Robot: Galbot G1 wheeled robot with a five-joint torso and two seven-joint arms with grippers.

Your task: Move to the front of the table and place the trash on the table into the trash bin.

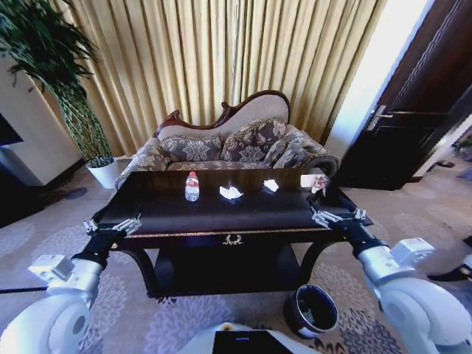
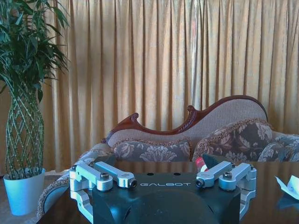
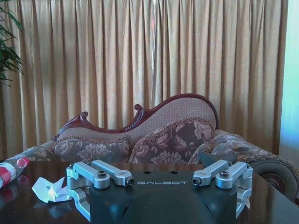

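The dark glossy table (image 1: 221, 221) stands right in front of me. On its far half lie the trash: a clear bottle (image 1: 192, 186) with a red-and-white label, and crumpled white paper pieces (image 1: 231, 192) (image 1: 271, 185) (image 1: 313, 181). The round dark trash bin (image 1: 311, 310) sits on the carpet by the table's front right leg. My left gripper (image 1: 113, 223) hovers open over the table's front left corner, and my right gripper (image 1: 338, 215) hovers open over the front right corner. The left wrist view shows its gripper (image 2: 163, 182) and a paper (image 2: 289, 184). The right wrist view shows its gripper (image 3: 161, 179), the bottle (image 3: 9, 170) and a paper (image 3: 49, 190).
A patterned sofa (image 1: 236, 144) stands close behind the table, before gold curtains. A tall plant in a white pot (image 1: 103, 173) is at the back left. A dark wooden door (image 1: 413, 125) is at the right. Patterned carpet surrounds the table.
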